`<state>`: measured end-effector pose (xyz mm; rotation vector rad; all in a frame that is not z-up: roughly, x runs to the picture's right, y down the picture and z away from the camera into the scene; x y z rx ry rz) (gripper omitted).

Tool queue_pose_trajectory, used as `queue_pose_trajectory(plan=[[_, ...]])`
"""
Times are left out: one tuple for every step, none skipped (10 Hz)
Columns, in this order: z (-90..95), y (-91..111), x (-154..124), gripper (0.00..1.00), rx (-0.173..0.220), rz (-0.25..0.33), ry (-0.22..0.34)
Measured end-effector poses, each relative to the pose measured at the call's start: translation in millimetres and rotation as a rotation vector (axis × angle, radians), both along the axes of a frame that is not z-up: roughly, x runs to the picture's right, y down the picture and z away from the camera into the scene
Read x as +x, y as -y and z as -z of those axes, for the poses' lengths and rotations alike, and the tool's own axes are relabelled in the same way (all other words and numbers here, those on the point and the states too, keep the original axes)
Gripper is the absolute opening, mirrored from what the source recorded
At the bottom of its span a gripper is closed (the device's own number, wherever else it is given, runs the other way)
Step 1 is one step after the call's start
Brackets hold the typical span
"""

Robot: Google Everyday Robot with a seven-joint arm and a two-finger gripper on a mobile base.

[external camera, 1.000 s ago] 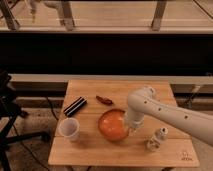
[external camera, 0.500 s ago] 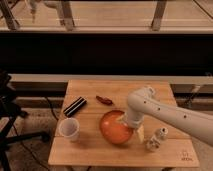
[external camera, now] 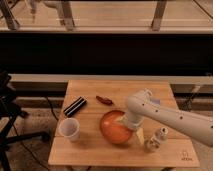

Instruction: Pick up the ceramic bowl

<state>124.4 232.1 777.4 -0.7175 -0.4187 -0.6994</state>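
— On the wooden table [external camera: 90, 150], what sits where?

— Near the middle, toward the near edge, rests the ceramic bowl [external camera: 113, 129], wide, shallow, glossy orange. To its left stands a white cup [external camera: 69, 129], apart from the bowl. Farther back and left lies a dark rectangular object [external camera: 75, 106], and a small red item [external camera: 104, 100] lies beyond the bowl, toward the far side. Right of the bowl, near the front, stands a small pale bottle-like object [external camera: 156, 139].

— And the robot?

— A white arm [external camera: 170, 116] reaches in from the right. Its gripper [external camera: 128, 125] hangs down at the bowl's right rim, over the inside of the bowl.

— Are the fingers gripping anything?

— They are spread wide apart. Whether they touch the rim is hard to tell; the bowl sits flat on the table.
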Motion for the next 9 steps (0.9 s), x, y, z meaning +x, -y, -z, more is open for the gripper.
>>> queue_pose_trajectory(plan=[[-0.7, -1, 1, 1.00, -0.006, -0.002, -0.005], [-3.6, -5, 2, 1.00, -0.015, -0.002, -0.010], [-7.1, -8, 2, 1.00, -0.020, 0.000, -0.012], [-8.9, -10, 1, 1.00, -0.024, 0.001, -0.013], [-8.4, -10, 2, 1.00, -0.028, -0.001, -0.017], [-8.5, -12, 4, 1.00, -0.034, -0.003, -0.022], [-9.7, -14, 4, 1.00, -0.041, -0.002, -0.026], [-10.5, -14, 4, 1.00, -0.043, -0.002, -0.027], [-11.5, -16, 4, 1.00, -0.048, 0.001, -0.029]])
